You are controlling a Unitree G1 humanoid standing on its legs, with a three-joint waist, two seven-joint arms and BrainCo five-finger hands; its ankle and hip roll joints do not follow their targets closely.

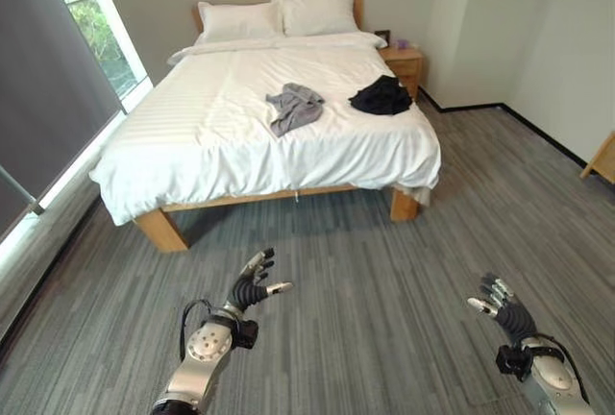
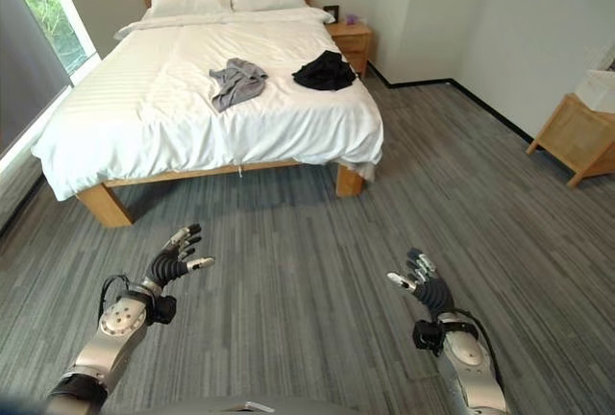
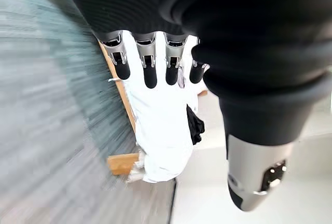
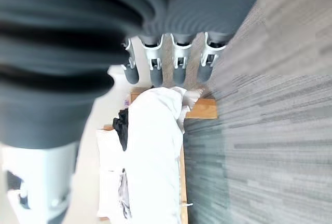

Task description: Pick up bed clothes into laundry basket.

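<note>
I am far back from the bed, standing on the grey floor, and both of my hands are up in front of me with nothing in them. My left hand has its fingers spread loose and wide, and my right hand is loose and wide too. The clothes I need are both lying on top of the white sheet, well apart from my hands. The grey clothing is a crumpled, floppy heap near the middle of the bed's foot edge. The black clothing is a dark bunched-up pile close to the bed's right edge, up toward the nightstand by the head corner. Two pillows sit at the head of the bed. I think a few things could go wrong from here. The grey heap sits near the foot edge, but I may still have to lean over the bed to get it. The clothes are soft, so a loose grab could let part of one slip out, or my fingers could pinch the white sheet along with it and drag it up. I also cannot see a laundry basket anywhere, so I will have to find it before I can drop anything in.
</note>
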